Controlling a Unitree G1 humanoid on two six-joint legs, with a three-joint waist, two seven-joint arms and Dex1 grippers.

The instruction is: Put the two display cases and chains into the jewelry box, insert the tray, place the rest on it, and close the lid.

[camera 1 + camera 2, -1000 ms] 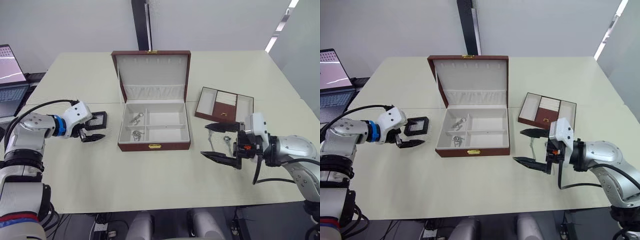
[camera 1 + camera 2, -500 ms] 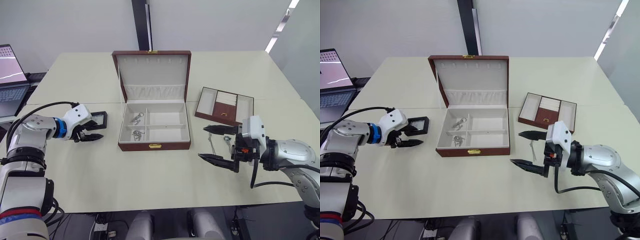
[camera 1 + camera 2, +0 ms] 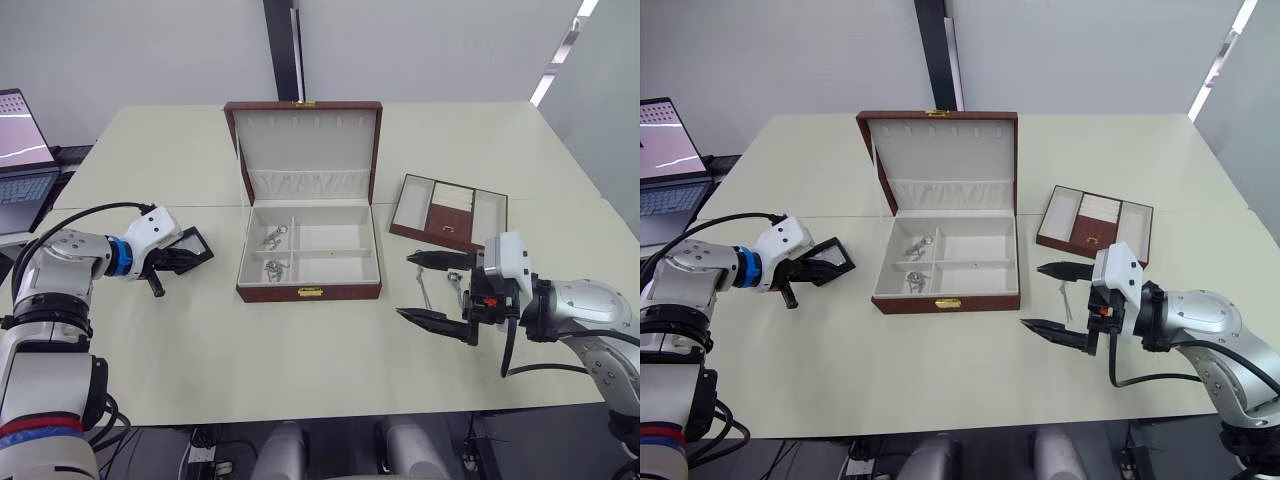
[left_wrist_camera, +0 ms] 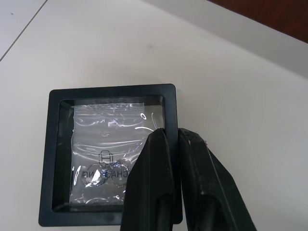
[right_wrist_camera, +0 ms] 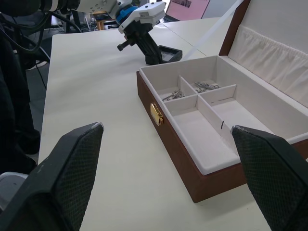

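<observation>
Since the earlier frame, the left gripper [image 4: 169, 139] was closed onto one edge of a display case [image 4: 108, 154], which was tilted up on the table [image 3: 300, 350], left of the jewelry box [image 3: 309, 255]. The right gripper [image 3: 432, 288] was kept wide open, holding nothing.

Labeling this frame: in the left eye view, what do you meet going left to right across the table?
laptop → left gripper → display case → jewelry box → tray → right gripper
</observation>
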